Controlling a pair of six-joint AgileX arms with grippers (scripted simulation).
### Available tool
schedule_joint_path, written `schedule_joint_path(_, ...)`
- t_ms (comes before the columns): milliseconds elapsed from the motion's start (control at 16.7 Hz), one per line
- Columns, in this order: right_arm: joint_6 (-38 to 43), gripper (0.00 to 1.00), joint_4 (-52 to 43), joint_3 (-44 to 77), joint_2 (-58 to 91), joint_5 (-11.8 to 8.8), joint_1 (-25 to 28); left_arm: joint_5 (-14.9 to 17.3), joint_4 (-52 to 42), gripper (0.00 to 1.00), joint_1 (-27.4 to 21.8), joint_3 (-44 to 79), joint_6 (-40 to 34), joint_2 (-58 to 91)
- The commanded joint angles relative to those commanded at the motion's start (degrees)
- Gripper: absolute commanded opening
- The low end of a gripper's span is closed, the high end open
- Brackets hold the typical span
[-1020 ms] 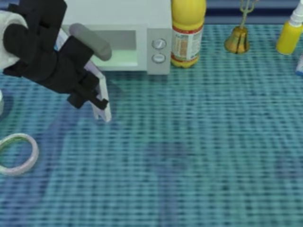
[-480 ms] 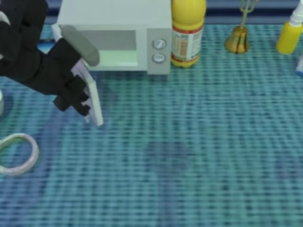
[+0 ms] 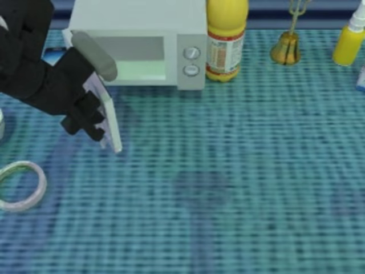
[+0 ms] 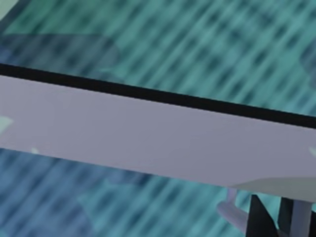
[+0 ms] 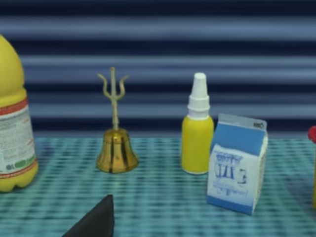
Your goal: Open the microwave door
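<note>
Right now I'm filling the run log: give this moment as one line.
left gripper: at microwave door's free edge | door: swung wide open | microwave: interior exposed | right arm: out of top view

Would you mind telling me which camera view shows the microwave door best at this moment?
The top view: the microwave door stands swung out from the microwave, the left gripper at its outer edge. The left wrist view shows only a close pale band of the door across the frame. The right wrist view shows none of it.
</note>
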Motion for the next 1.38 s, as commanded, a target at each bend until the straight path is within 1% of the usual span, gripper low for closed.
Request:
schedule_joint_path(1200, 0.0, 1.0, 0.0, 0.0, 0.0, 0.0, 0.0, 0.13, -0.07, 0.0, -0.11, -0.13, -0.02, 0.21)
schedule_joint_path(1380, 0.0, 1.0, 0.0, 0.0, 0.0, 0.0, 0.0, 0.7, -0.73, 0.0, 0.67, 0.21, 1.94, 0.22)
